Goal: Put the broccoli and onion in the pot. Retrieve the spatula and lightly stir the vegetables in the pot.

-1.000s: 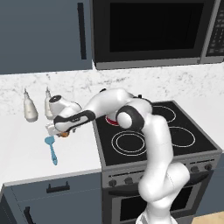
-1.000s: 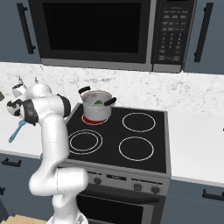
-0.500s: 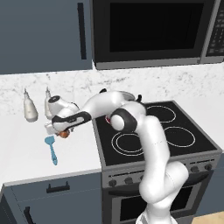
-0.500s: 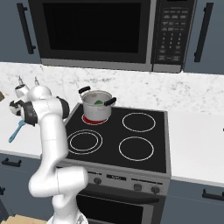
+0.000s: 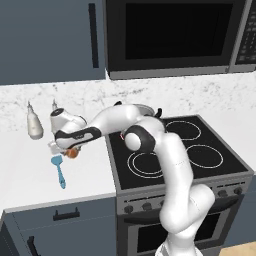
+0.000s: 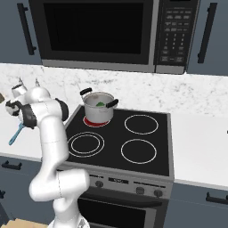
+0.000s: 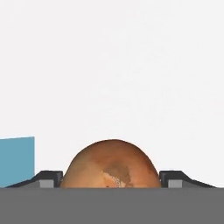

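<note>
Onion (image 7: 110,165) — item one, and you are seeing it sitting squarely between the two finger tips in the hand view, one tip (image 7: 47,178) at its left flank, the other at its right. Being round, it is offering no long axis to line up with. The jaws are standing about as wide as the ball; whether the pads are pressing it or just bracketing it, you cannot tell.

Going left to right across the left base view:
- white bottle (image 5: 34,125) — standing at the back of the counter (image 5: 20,170), apart from the work.
- spatula (image 5: 59,169) — lying flat on the counter, blade toward the hand, handle running toward the front edge, just beside the onion.
- gripper (image 5: 67,149) — reaching down over the onion (image 5: 73,154).
- pot (image 6: 99,107) — sitting on the rear left burner, well apart to the right, green broccoli (image 6: 99,103) showing inside.

Judgement: you are at the closing-on-the-onion step; the carry to the pot is lying rightward.
</note>
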Motion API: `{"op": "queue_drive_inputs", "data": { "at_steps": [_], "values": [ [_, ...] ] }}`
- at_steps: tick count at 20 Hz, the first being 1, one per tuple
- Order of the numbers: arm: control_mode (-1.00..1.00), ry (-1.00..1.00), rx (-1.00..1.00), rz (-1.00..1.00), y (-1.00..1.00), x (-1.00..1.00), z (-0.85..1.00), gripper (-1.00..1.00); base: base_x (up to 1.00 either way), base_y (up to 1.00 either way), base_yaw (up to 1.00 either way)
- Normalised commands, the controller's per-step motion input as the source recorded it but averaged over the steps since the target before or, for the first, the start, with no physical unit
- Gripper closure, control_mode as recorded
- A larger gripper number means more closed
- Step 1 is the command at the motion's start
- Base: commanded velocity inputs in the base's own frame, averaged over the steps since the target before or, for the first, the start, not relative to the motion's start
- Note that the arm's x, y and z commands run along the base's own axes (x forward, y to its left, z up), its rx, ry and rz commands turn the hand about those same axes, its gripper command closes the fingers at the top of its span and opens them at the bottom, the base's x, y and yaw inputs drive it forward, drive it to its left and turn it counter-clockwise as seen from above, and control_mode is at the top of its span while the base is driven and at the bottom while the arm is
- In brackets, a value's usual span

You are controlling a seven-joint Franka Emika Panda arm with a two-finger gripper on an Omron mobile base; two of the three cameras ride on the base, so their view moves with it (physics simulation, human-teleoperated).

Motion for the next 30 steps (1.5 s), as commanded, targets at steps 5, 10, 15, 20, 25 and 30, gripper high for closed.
{"op": "queue_drive_inputs", "data": {
  "at_steps": [5,10,15,20,25,30],
  "values": [
    [-1.0,0.0,0.0,-0.05,-0.36,-0.7,0.0,1.0,0.0,0.0,0.0],
    [-1.0,-0.26,0.0,-0.01,-0.5,-1.0,0.43,1.0,0.0,0.0,0.0],
    [-1.0,-0.43,0.0,0.0,-0.8,-0.8,0.77,1.0,0.0,0.0,0.0],
    [-1.0,-0.37,0.0,-0.03,-1.0,-0.38,0.81,1.0,0.0,0.0,0.0],
    [-1.0,-0.36,0.01,-0.05,-1.0,-0.27,0.94,1.0,0.0,0.0,0.0],
    [-1.0,-0.09,0.11,-0.1,-1.0,0.08,0.92,1.0,0.0,0.0,0.0]
  ]
}}
